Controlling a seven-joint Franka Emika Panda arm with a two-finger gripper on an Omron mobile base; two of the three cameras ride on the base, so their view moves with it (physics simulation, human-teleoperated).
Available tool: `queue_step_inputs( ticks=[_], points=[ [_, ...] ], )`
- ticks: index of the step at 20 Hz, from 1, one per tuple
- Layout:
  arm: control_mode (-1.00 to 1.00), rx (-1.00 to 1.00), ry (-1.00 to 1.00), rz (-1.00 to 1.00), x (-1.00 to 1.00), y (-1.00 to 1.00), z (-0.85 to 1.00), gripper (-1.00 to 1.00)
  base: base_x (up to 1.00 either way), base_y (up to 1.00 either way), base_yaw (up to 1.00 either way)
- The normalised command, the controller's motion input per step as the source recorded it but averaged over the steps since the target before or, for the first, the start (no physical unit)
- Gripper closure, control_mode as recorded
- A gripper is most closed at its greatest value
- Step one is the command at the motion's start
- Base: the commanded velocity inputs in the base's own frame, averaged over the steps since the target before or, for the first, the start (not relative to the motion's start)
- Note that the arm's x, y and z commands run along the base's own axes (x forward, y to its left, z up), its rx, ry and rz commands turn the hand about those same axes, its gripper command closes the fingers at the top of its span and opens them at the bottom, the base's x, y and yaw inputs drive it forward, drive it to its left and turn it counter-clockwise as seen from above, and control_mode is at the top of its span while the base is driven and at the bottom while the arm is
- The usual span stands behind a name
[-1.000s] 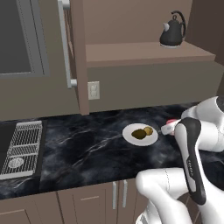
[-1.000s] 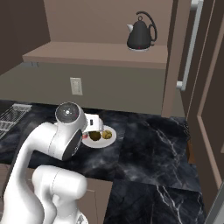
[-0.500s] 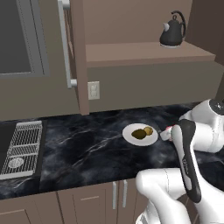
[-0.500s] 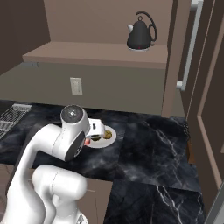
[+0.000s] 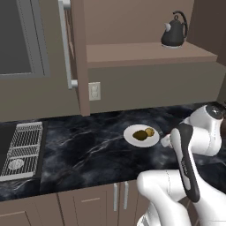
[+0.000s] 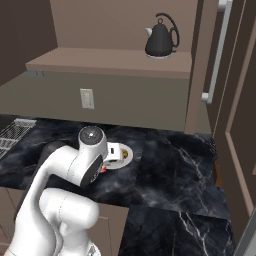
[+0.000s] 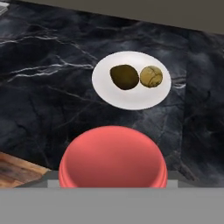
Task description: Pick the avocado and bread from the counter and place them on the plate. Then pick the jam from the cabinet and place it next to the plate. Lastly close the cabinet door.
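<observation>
In the left base view I am seeing the arm sinking lower than a second ago beside the plate (image 5: 132, 132), which is sitting toward the worktop's (image 5: 88, 145) middle with the avocado (image 5: 140, 135) and bread (image 5: 150, 131) on it, while a kettle (image 5: 174, 30) is standing on the shelf above. In the right base view the arm's white body is blocking most of the plate and the cabinet door (image 6: 212, 65) is hanging open at the right. In the hand view the jam (image 7: 113, 156) with its red lid is sitting between the fingers, though I cannot tell how tightly they are closing on it.
</observation>
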Motion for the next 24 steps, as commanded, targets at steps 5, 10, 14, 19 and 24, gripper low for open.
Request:
queue_step_inputs(
  ticks=[5, 10, 14, 19, 24],
  points=[
    [-1.0, 0.0, -0.02, 0.0, 0.19, 0.0, -0.41, 1.0, 0.0, 0.0, 0.0],
    [-1.0, 0.0, -0.02, 0.0, 0.19, 0.0, -0.45, 1.0, 0.0, 0.0, 0.0],
    [-1.0, 0.0, -0.01, 0.0, 0.12, 0.0, -0.45, 1.0, 0.0, 0.0, 0.0],
    [-1.0, 0.07, -0.02, 0.0, 0.14, -0.08, -0.23, 1.0, 0.0, 0.0, 0.0],
    [-1.0, 0.1, -0.03, 0.0, 0.21, -0.05, -0.16, 1.0, 0.0, 0.0, 0.0]
  ],
)
